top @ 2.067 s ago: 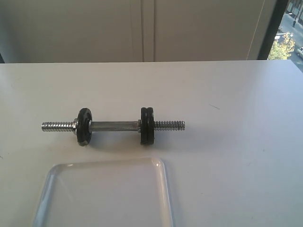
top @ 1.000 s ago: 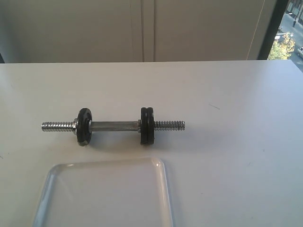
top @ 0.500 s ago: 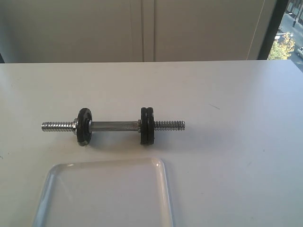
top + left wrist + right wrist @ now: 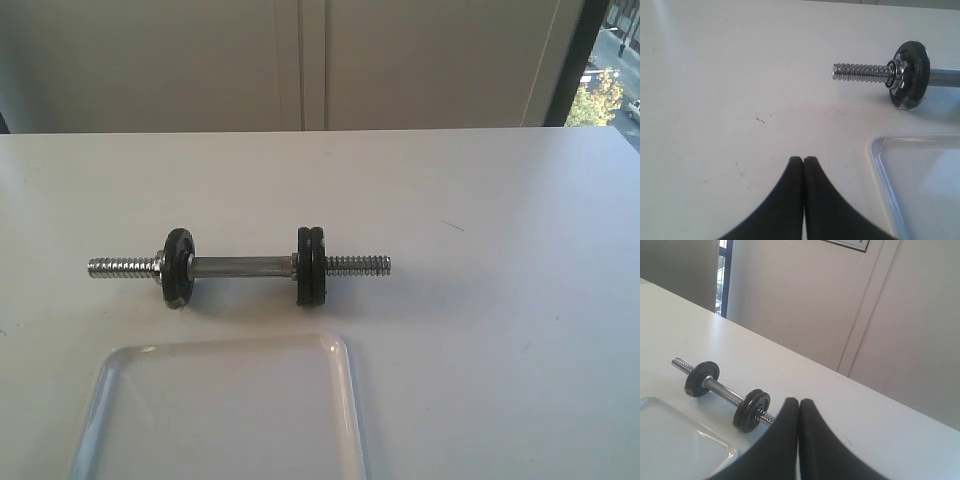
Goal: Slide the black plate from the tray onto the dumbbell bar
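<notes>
The dumbbell bar [image 4: 240, 266] lies across the white table [image 4: 500, 300], chrome with threaded ends. One black disc [image 4: 179, 267] with a chrome collar sits on its left side, and two black plates [image 4: 311, 265] stand pressed together on its right side. The translucent tray [image 4: 345, 400] lies in front of the bar; the part that shows holds no plate. My left gripper [image 4: 803, 159] is shut and empty over bare table, short of the bar's threaded end [image 4: 862, 73] and beside the tray corner [image 4: 880, 165]. My right gripper [image 4: 799, 401] is shut and empty, raised near the paired plates [image 4: 752, 410].
A pale wall with panel seams [image 4: 312, 60] runs behind the table's far edge. A window [image 4: 610, 60] shows at the far right. Neither arm appears in the exterior view.
</notes>
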Tool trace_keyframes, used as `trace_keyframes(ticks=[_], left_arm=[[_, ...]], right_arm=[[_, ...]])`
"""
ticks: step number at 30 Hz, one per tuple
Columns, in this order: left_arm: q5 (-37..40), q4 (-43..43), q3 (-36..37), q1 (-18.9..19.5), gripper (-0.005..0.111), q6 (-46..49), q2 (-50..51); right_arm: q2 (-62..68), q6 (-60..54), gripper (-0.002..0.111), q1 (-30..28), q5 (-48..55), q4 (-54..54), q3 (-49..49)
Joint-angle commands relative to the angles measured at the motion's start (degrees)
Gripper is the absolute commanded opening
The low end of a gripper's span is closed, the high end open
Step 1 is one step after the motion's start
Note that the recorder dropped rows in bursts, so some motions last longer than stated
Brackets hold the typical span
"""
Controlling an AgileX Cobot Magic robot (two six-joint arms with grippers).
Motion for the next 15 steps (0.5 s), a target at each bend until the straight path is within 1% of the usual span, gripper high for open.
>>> trace_keyframes(ticks=[1, 5, 10, 12, 13, 15], left_arm=[[-0.19, -0.08, 0.16, 0.16, 0.000, 0.17, -0.26], [-0.19, -0.08, 0.16, 0.16, 0.000, 0.17, -0.26], [-0.19, -0.08, 0.16, 0.16, 0.000, 0.17, -0.26], [-0.19, -0.08, 0.16, 0.16, 0.000, 0.17, -0.26], [-0.19, -0.08, 0.16, 0.16, 0.000, 0.17, -0.26], [-0.19, -0.08, 0.16, 0.16, 0.000, 0.17, -0.26]], right_arm=[[0.16, -0.16, 0.000, 0.00, -0.18, -0.21, 0.31], [0.16, -0.15, 0.000, 0.00, -1.36, -0.21, 2.51], [-0.91, -0.15, 0.000, 0.00, -2.47, -0.21, 9.57], [-4.10, -0.15, 0.000, 0.00, -2.47, -0.21, 16.03], [-6.70, -0.33, 0.000, 0.00, -7.96, 0.25, 20.85], [-10.90, -0.33, 0.000, 0.00, -13.44, 0.25, 27.89]])
